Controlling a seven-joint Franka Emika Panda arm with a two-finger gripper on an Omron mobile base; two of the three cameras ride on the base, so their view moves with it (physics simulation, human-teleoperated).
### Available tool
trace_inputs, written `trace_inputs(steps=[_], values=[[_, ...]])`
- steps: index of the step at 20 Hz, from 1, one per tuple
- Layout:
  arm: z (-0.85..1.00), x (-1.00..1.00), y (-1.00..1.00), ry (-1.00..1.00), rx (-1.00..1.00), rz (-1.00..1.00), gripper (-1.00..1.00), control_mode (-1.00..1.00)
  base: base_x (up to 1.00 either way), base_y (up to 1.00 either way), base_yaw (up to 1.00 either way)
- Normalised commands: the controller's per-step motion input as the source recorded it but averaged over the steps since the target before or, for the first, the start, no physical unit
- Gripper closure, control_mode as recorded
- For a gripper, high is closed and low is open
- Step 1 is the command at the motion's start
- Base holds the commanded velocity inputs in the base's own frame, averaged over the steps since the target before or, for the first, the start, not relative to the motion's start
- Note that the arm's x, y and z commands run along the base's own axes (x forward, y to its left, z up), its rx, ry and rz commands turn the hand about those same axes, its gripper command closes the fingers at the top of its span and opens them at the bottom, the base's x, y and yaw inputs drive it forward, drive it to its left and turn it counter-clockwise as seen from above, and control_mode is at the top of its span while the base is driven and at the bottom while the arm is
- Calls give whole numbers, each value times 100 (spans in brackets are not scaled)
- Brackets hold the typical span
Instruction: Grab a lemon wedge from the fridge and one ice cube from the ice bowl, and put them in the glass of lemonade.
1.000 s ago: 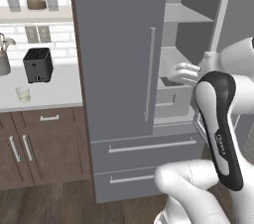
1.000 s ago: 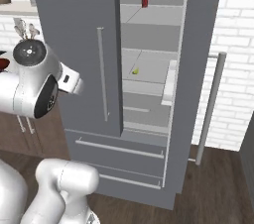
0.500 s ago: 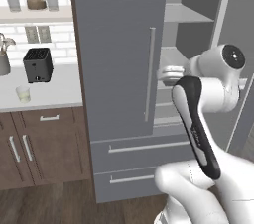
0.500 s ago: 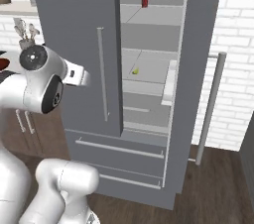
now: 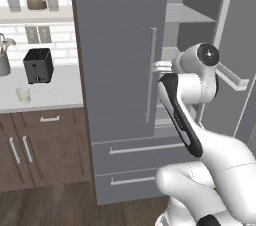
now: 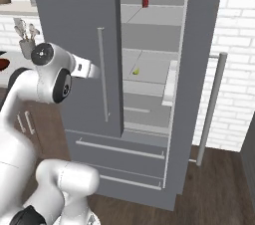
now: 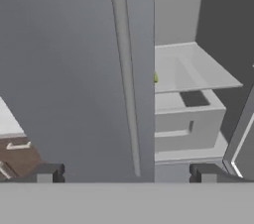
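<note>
The fridge (image 5: 120,55) has its left door shut and its right door (image 6: 199,69) swung open. The lemon wedge (image 6: 135,71) lies on a middle shelf inside, and its edge peeks past the shut door as lemon wedge (image 7: 156,77) in the hand view. My gripper (image 7: 126,173) is open and empty, facing the left door's long handle (image 7: 126,69). It hovers in front of that door, seen as gripper (image 5: 159,65) and gripper (image 6: 93,71) in the base views. The glass of lemonade (image 5: 22,95) stands on the counter at left. A sliver of the ice bowl (image 6: 3,63) shows at the left edge.
A black toaster (image 5: 38,65) sits behind the glass. A grey utensil cup (image 6: 26,46) stands on the counter. A small red item (image 6: 145,0) is on the fridge's top shelf. Drawers (image 6: 119,149) lie below the doors. Wooden cupboards (image 5: 40,145) stand under the counter.
The arm has folded upward and turned, and the hand has shifted a little toward the shut left door. The gripper stays open. The lemon wedge and the base have not moved.
</note>
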Motion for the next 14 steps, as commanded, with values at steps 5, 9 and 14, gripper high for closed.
trace_inputs(steps=[5, 9, 14], values=[[0, 64, -8, -3, 0, -7, -100, -100, 0, 0, 0], [-19, 60, -1, -12, 0, -3, -100, -100, 0, 0, 0], [-36, 57, 0, -17, 0, 0, -100, -100, 0, 0, 0]])
